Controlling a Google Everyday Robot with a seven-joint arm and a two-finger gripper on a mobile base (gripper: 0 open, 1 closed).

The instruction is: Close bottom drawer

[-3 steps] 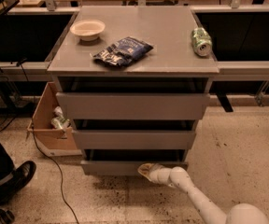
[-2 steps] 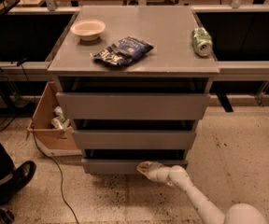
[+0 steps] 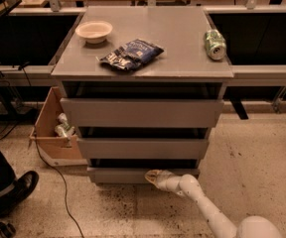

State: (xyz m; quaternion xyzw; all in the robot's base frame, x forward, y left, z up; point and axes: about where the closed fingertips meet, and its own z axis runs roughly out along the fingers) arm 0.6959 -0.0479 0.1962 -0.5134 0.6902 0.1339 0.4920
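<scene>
You get warm, dimmish light from overhead: the cabinet top point(image 3: 182, 33) is evenly lit, black shadow fills the gap above the bottom drawer point(image 3: 118, 175), and the pale gripper point(image 3: 155, 176), low against that drawer's front, stands bright over the dull floor point(image 3: 262, 148).

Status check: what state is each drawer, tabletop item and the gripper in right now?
Bottom grey drawer: nearly shut.
Gripper: low, at the bottom drawer's front.
Middle grey drawer: looks shut.
Top grey drawer: looks shut.
White bowl: upright, empty.
Dark snack bag: lying flat.
Green can: on its side.
</scene>
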